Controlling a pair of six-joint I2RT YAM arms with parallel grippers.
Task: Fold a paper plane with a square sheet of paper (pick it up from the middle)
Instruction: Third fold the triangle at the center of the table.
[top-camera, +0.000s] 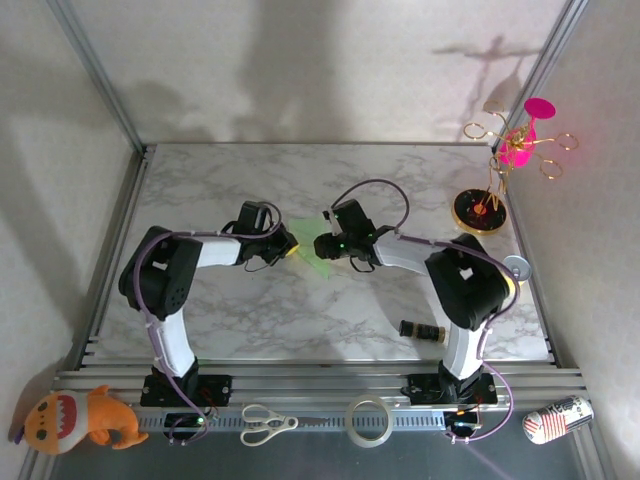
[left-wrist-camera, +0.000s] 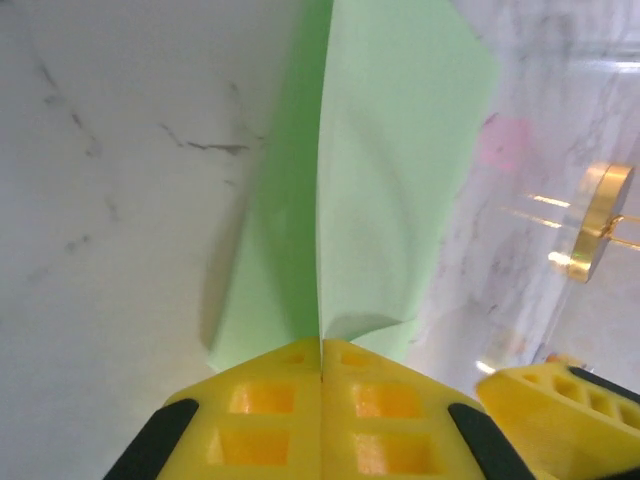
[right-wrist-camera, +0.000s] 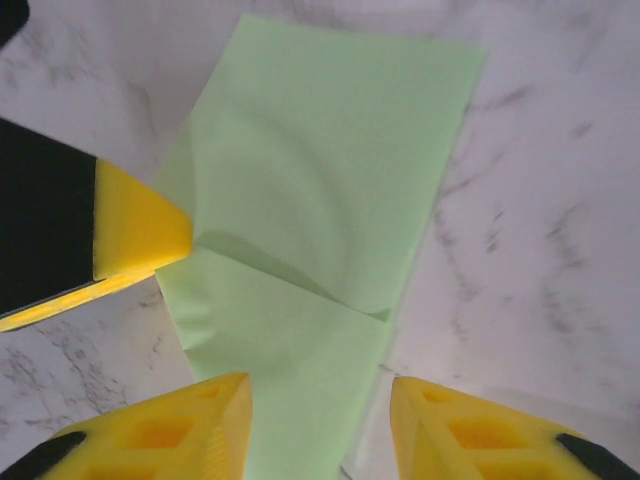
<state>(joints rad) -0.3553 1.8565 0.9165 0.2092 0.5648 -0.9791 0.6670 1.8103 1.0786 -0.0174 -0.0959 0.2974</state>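
Left wrist view: finds the left gripper (left-wrist-camera: 322, 345) shut tight, yellow pads meeting on the near edge of the square sheet of paper (left-wrist-camera: 390, 180) and pinching it into a sharp ridge running straight away from the fingertips. Reads as an anchor hold, meant to keep the thin green sheet from sliding while a crease is set. From the right wrist, catches the right gripper (right-wrist-camera: 320, 385) with jaws standing apart, one finger to each side of the sheet's near end and no clear contact with either face; looks poised to take hold or press down, though cannot tell which. Shows a slanting crease crossing the sheet from the left pinch toward the opposite edge, with the far half bowed rather than flat. From the top external camera, places the paper at mid-table between the two wrists, over the marble table (top-camera: 400, 190) and well apart from the gold stand (top-camera: 480, 210) near the right rim. No dart shape yet: judged an early fold, with most of the plane left to make. Calls for a square, gentle closing of the open fingers. Risks a skewed crease or a torn edge if pulled against the left-hand clamp.
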